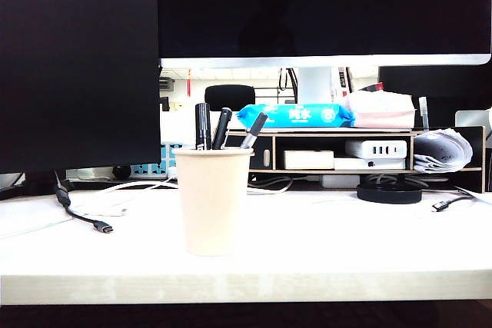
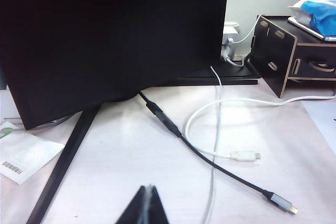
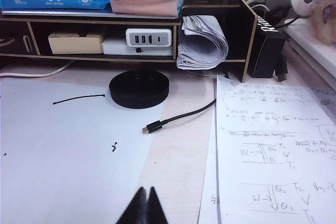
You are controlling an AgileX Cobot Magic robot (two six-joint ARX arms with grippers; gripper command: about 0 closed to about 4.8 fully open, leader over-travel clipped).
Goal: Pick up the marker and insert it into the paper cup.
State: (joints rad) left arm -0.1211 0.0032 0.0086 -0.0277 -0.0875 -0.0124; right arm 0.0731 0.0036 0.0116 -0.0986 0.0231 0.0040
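Three dark pens are standing in the paper cup (image 1: 213, 201), their tops poking above its rolled rim. The thickest and most upright, the marker (image 1: 202, 126), is sitting at the left side of the cup's mouth; two thinner pens (image 1: 238, 130) with grey tips are leaning rightward beside it. The paper cup is standing upright on the white counter (image 1: 330, 240), near its front edge.

Left of the cup, a black cable (image 1: 81, 217) with a grey plug is lying on the counter; behind it, a large dark monitor (image 1: 77, 59) is filling the view. Behind and right of the cup, a black desk shelf (image 1: 369, 151) is carrying a blue wipes pack (image 1: 296, 115) on top, and a round black disc (image 1: 389, 192) is lying in front of the shelf.

Neither arm is showing in the exterior view. The left hand (image 2: 148, 205) is hanging over bare counter near the monitor's foot and the black cable, well apart from the cup, fingers pressed together, gripping nothing. The right hand (image 3: 145, 207) is hanging over the counter in front of the disc, beside a handwritten sheet (image 3: 273, 150), likewise clenched on nothing.
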